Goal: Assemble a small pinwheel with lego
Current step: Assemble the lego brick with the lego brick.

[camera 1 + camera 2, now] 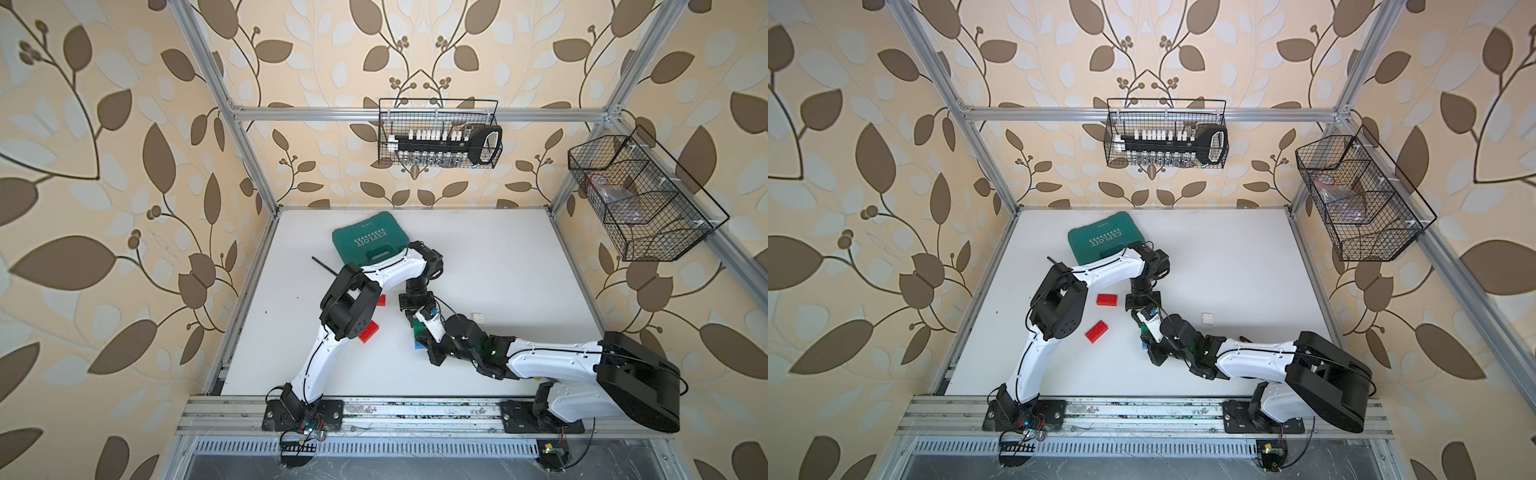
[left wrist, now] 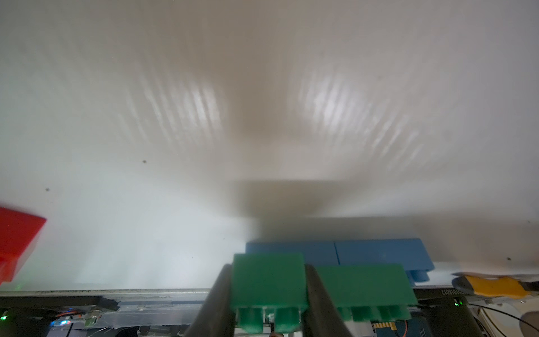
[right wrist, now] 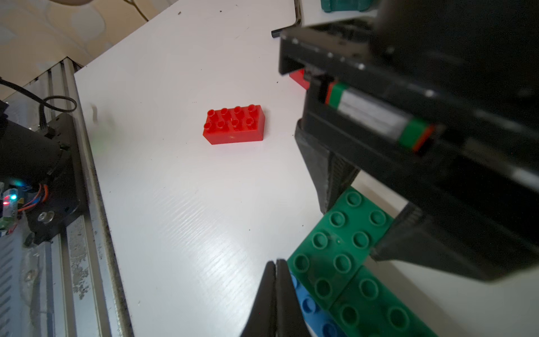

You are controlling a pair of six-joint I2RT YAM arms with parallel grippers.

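step: you're mid-build, green layer going onto the blue bricks; judging by that, reds and white come next.
right end effector point(image 3: 275, 294): jaws pressed together, empty, tip against the stack's edge.
left end effector point(image 2: 269, 291): clamped on a green brick point(image 2: 268, 280) atop the blue bricks point(image 2: 350, 252).
second green brick point(image 3: 376, 306): alongside, same layer.
next: seat it, release, fetch a red.
red brick point(image 1: 1096, 331): loose on the tabletop point(image 1: 1225, 257), beside the left arm.
other red brick point(image 1: 1107, 299): farther back.
white brick point(image 1: 1208, 318): apart, beyond the right arm.
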